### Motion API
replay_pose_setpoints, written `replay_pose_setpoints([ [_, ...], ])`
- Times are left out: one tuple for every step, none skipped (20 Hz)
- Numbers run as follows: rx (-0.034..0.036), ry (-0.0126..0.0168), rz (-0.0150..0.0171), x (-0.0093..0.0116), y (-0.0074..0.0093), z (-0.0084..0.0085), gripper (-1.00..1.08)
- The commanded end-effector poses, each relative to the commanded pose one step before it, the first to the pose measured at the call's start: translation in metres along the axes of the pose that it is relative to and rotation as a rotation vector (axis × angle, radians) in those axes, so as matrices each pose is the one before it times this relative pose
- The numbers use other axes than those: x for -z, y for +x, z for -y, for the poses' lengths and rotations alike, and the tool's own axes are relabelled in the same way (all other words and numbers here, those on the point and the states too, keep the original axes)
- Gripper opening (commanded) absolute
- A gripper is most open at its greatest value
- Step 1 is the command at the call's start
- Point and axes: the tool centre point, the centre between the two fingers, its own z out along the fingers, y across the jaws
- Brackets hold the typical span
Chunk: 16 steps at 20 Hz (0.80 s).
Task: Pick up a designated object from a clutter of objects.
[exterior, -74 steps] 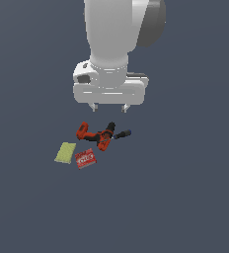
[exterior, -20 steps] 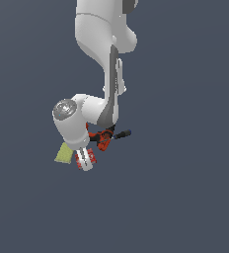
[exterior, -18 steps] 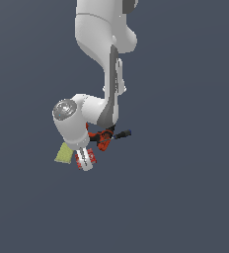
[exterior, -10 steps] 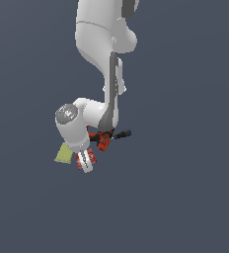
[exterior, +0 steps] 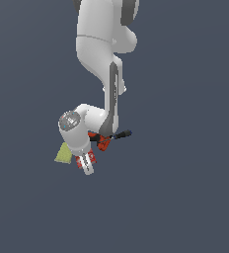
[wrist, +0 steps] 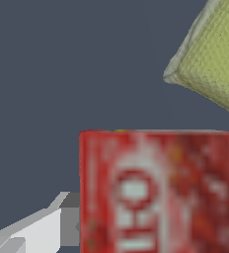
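In the wrist view, 1 grey finger of the hand is seen touching the side of the red box, which fills the nearest part of the view; whether the hand is clamped on it cannot be told. Just beyond lies the yellow-green pad. Farther off, in the exterior view, the drill is partly hidden by the arm.

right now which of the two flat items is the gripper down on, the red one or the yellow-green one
The red lettered box. It fills the wrist view with a finger beside its edge, while the plain yellow-green pad lies off to the side, apart from the gripper.
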Motion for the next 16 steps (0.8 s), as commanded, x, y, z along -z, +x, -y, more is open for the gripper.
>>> replay_pose_setpoints([
  [-0.00012,0.00044,-0.00042,-0.0009,0.00027,0.00021,-1.0],
  [0.0,0.0,0.0,0.0,0.0,0.0,-1.0],
  [0.0,0.0,0.0,0.0,0.0,0.0,-1.0],
  [0.0,0.0,0.0,0.0,0.0,0.0,-1.0],
  [0.0,0.0,0.0,0.0,0.0,0.0,-1.0],
  [0.0,0.0,0.0,0.0,0.0,0.0,-1.0],
  [0.0,0.0,0.0,0.0,0.0,0.0,-1.0],
  [0.0,0.0,0.0,0.0,0.0,0.0,-1.0],
  [0.0,0.0,0.0,0.0,0.0,0.0,-1.0],
  [0.0004,0.00127,-0.00037,0.00096,-0.00015,0.00057,-1.0],
  [0.0,0.0,0.0,0.00029,-0.00012,0.0001,-1.0],
  [0.0,0.0,0.0,0.00087,-0.00036,0.0003,-1.0],
  [0.0,0.0,0.0,0.00145,-0.0006,0.00051,-1.0],
  [0.0,0.0,0.0,0.00204,-0.00084,0.00071,-1.0],
  [0.0,0.0,0.0,0.00263,-0.00108,0.00092,-1.0],
  [0.0,0.0,0.0,0.00323,-0.00132,0.00113,-1.0],
])
